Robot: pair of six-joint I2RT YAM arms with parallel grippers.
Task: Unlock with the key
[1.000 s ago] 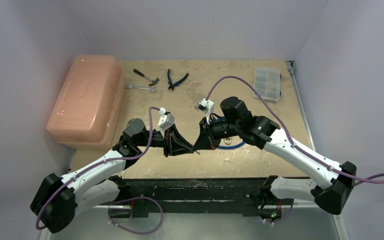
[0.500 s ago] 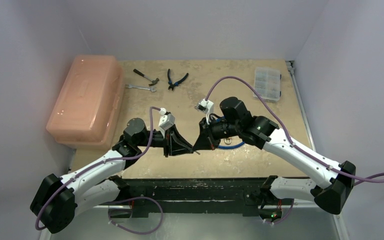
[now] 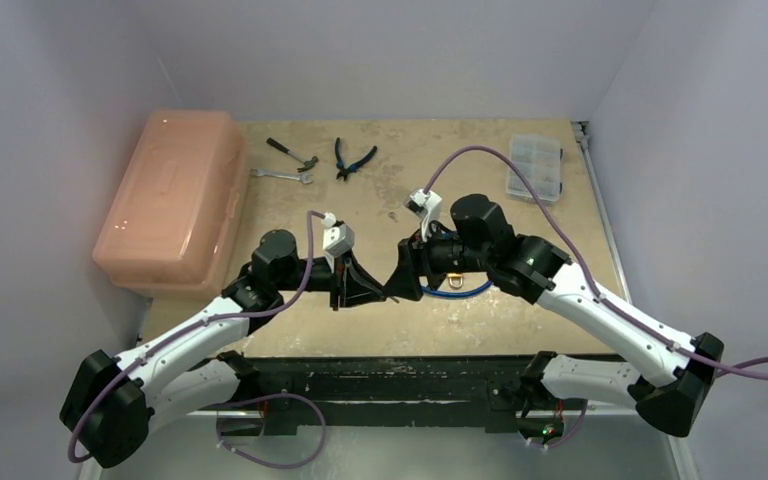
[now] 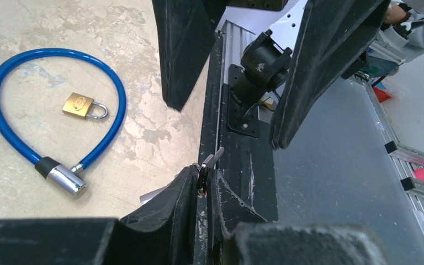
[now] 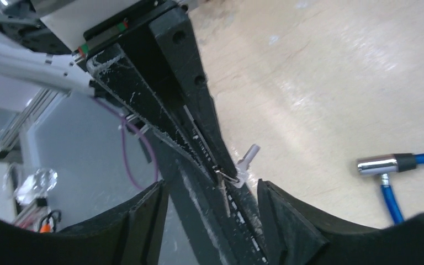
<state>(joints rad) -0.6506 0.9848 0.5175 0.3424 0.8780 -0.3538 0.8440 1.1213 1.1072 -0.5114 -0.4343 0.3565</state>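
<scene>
The key (image 4: 212, 160), a small silvery bunch on a ring, is pinched between the tips of my left gripper (image 4: 205, 175), which is shut on it. In the right wrist view the key (image 5: 247, 158) sticks out of the left gripper's black fingers, between the spread jaws of my right gripper (image 5: 212, 207), which is open and not touching it. The right gripper's fingers (image 4: 185, 55) hang just above the key. The two grippers meet tip to tip (image 3: 385, 288) over the table's near middle. A small brass padlock (image 4: 81, 105) lies inside the loop of a blue cable lock (image 4: 11, 138).
An orange toolbox (image 3: 170, 195) stands at the far left. A hammer (image 3: 290, 152), a wrench (image 3: 282, 175) and pliers (image 3: 353, 158) lie at the back. A clear organiser box (image 3: 535, 167) sits back right. The blue cable lock (image 3: 470, 291) lies under the right wrist.
My right gripper has opened and let go of the key. Both grippers have moved slightly away from the table's near edge. The left gripper still pinches the key.
</scene>
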